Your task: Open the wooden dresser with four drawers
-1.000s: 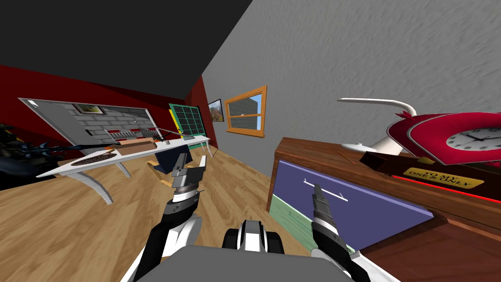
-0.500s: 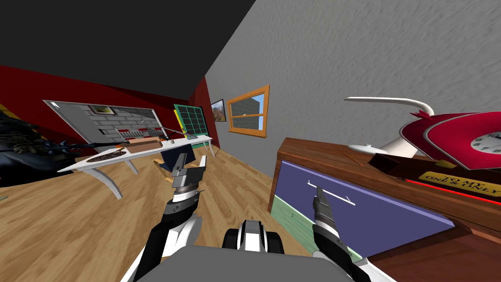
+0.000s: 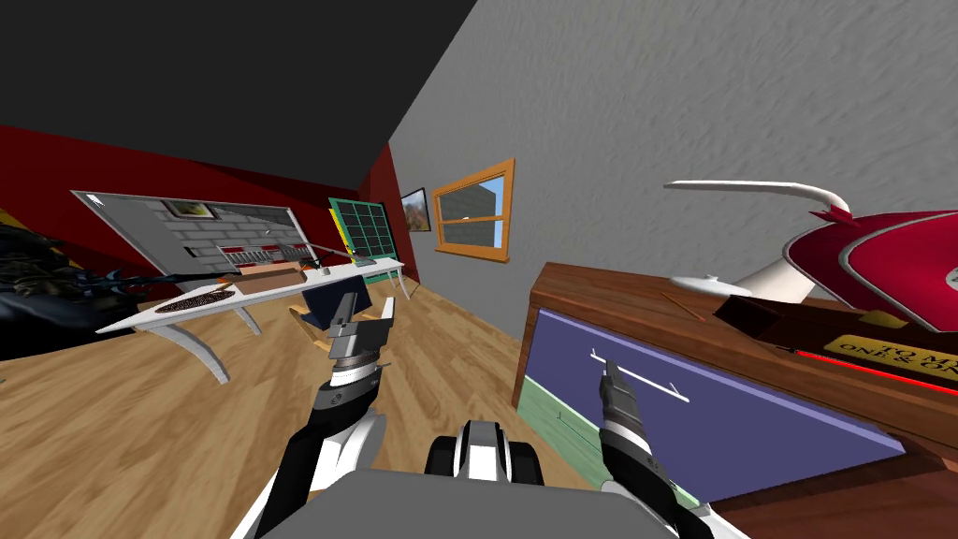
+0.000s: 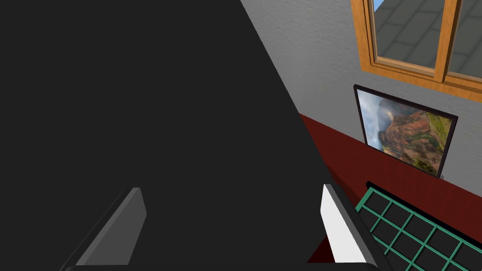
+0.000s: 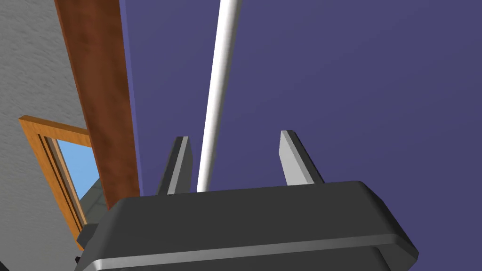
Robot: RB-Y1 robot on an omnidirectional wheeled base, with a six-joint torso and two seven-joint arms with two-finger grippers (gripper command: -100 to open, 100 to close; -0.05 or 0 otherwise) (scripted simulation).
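wooden dresser (image 3: 617,304) on robot's right, against grey wall (image 3: 674,103). right gripper (image 5: 235,136) spread around white handle (image 5: 219,94) of purple top drawer (image 5: 353,84), not pinching. left gripper (image 4: 230,190) spread wide, idle.

Gold plaque (image 3: 900,352) on dark base (image 3: 781,321): "TO M", "ONE & ON" (rest cut off at edge).
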